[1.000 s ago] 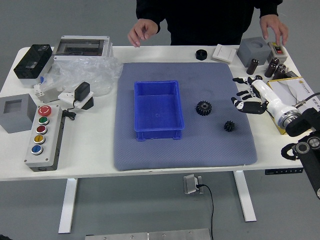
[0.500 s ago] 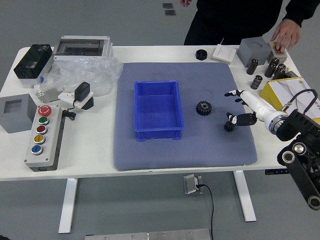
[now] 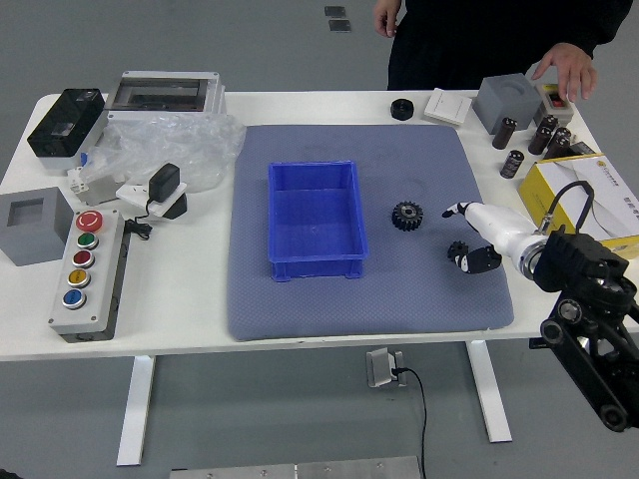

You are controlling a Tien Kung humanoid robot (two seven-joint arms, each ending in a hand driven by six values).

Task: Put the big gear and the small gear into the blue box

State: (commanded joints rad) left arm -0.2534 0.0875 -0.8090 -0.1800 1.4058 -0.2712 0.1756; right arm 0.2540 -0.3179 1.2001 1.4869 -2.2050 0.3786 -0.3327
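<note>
Because the small gear is apparently being sought first, the right robot hand is being held low beside it, near the mat's right edge. Nothing is visibly being grasped: the robot hand is being presented released, with one fingertip beyond the small gear and the thumb at its near right side, presumably so that it can be pinched. Whether it is being touched cannot be told, as other fingers are being hidden. The big gear is being supported by the mat, between the blue box and the robot hand, so only a short carry is probably being required. With its top open, the blue box is being offered for drops from above. At the far right corner of the bench, one person's hand is being held by the button box; the other hand is being held beyond the far edge, well apart from both gears.
</note>
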